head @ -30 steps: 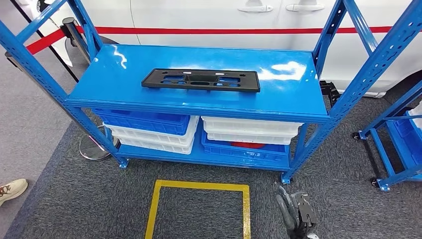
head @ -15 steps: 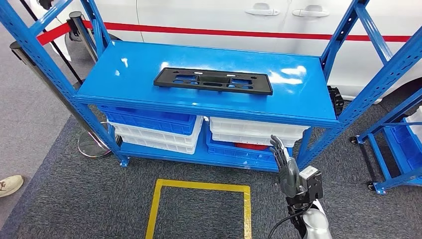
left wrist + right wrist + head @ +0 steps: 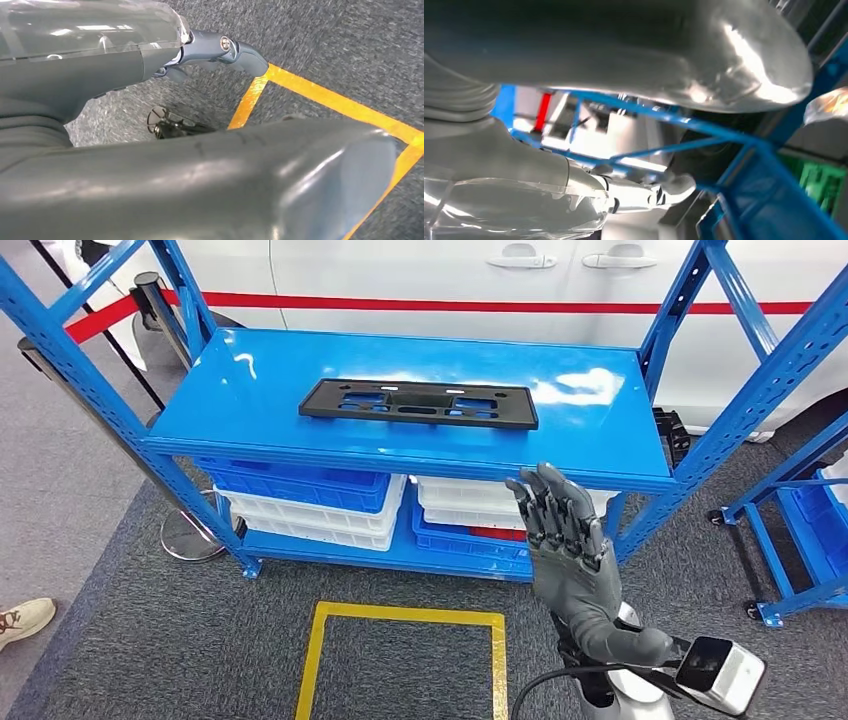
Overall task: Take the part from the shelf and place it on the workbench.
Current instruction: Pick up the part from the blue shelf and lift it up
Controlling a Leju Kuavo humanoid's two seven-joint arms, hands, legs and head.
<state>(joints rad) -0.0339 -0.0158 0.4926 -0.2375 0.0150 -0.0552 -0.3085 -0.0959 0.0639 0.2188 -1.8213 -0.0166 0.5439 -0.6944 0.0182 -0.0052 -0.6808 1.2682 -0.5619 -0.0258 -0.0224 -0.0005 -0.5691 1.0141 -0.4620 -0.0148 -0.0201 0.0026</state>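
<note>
At lower right of the frame the robot's right hand [image 3: 565, 550], fingers spread and holding nothing, rises toward the blue shelf [image 3: 250, 390], where the black part [image 3: 418, 403] lies flat at upper centre, awaiting a forward reach and grasp.

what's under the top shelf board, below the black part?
Stacked bins on the lower shelf: blue bin over white bins on one side, white bins over a blue bin holding something red on the other. The right hand covers part of that stack; the red item is still partly visible.
</note>
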